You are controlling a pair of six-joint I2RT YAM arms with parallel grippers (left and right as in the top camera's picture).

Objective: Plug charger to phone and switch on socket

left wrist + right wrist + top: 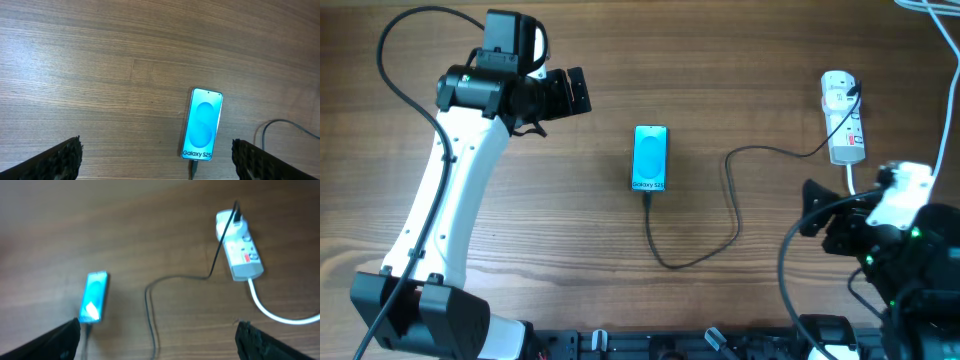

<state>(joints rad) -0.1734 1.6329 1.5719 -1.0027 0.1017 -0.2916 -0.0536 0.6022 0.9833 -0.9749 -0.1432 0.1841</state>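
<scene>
The phone [650,157] lies flat mid-table, its screen lit cyan-blue with "Galaxy S25" at the lower edge; it also shows in the left wrist view [202,123] and the right wrist view [94,296]. The charger cable [705,250] runs from the phone's lower edge in a loop to its black plug in the socket [842,118], a white power strip at the right [239,245]. The connector sits at the phone's port [194,164]. My left gripper [575,92] is open and empty, left of and beyond the phone. My right gripper [812,220] is open and empty, near the socket's white cord.
The socket's thick white cord [272,311] curves off to the right toward the table's edge. The wooden tabletop [570,220] spreads around the phone. The arms' bases stand at the front edge.
</scene>
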